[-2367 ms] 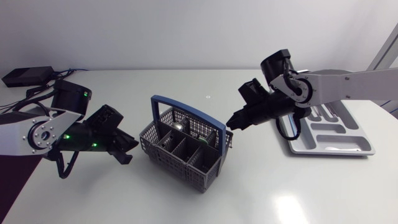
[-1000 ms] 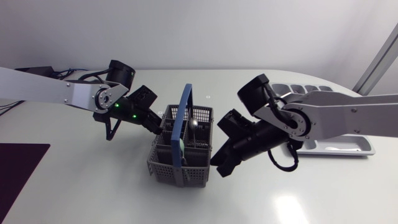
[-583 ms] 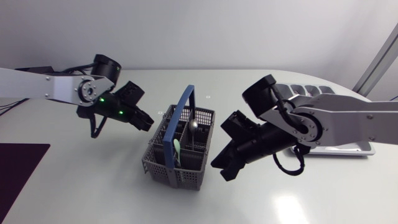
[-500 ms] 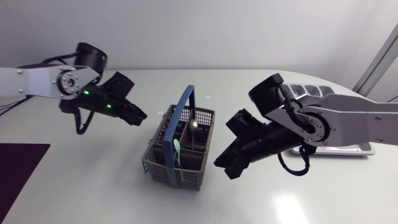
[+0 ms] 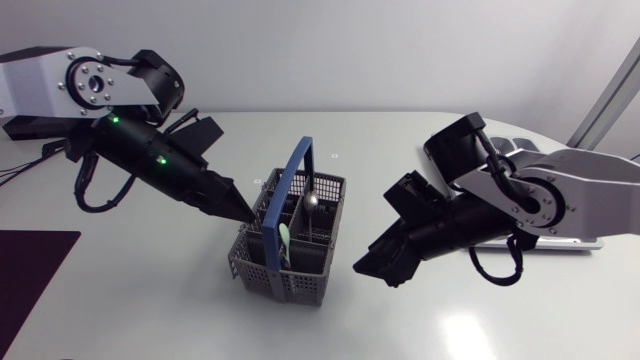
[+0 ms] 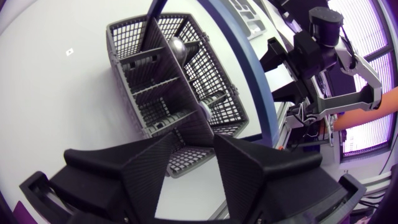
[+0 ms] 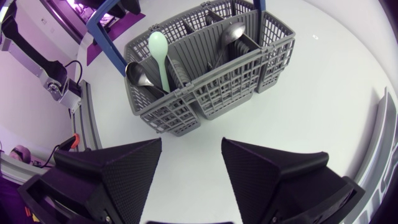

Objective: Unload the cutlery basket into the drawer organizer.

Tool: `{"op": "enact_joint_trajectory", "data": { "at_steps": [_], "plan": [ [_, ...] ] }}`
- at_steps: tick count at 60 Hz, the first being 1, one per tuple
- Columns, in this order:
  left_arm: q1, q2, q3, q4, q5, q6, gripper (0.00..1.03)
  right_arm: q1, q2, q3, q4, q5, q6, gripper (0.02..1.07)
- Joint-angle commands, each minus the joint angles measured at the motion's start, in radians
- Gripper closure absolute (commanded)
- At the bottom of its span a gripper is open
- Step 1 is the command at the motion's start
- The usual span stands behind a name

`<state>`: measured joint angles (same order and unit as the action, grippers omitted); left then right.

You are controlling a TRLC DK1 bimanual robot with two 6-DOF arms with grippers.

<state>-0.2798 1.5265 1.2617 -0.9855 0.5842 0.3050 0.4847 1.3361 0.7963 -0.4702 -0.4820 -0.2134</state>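
Three spoons show in the grey cutlery basket [image 5: 322, 205] on the counter [image 5: 150, 300] — a pale green spoon [image 7: 158, 50] and a metal spoon [image 7: 137, 73] at one end, a second metal spoon [image 7: 231, 32] nearer the other end. The left claw [image 6: 200, 132] hangs over one end of the basket, fingers narrowly apart, empty. The right claw [image 7: 191, 149] is just beside the basket — fingers wide apart, empty. The drawer organizer [image 5: 505, 147] lies well apart from the basket, behind the right arm.
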Motion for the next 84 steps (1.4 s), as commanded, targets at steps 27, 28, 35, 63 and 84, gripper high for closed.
{"op": "enact_joint_trajectory", "data": {
  "at_steps": [27, 28, 35, 63, 84],
  "plan": [
    [-0.085, 0.139, 0.042, 0.076, 0.0, -0.15, 0.54, -0.018, -0.064, -0.034, -0.036, 0.003, 0.006, 0.32],
    [-0.088, 0.141, 0.042, 0.08, -0.001, -0.156, 0.54, -0.02, -0.066, -0.035, -0.036, 0.003, 0.006, 0.32],
    [-0.105, 0.15, 0.05, 0.096, -0.009, -0.181, 0.54, -0.034, -0.08, -0.043, -0.042, 0.003, 0.0, 0.32],
    [-0.156, 0.193, 0.07, 0.119, -0.058, -0.219, 0.78, -0.061, -0.106, -0.071, -0.05, -0.004, -0.023, 0.32],
    [-0.13, 0.172, 0.01, 0.157, -0.026, -0.221, 0.98, -0.069, -0.11, -0.081, -0.05, -0.004, -0.03, 0.32]
  ]
}}
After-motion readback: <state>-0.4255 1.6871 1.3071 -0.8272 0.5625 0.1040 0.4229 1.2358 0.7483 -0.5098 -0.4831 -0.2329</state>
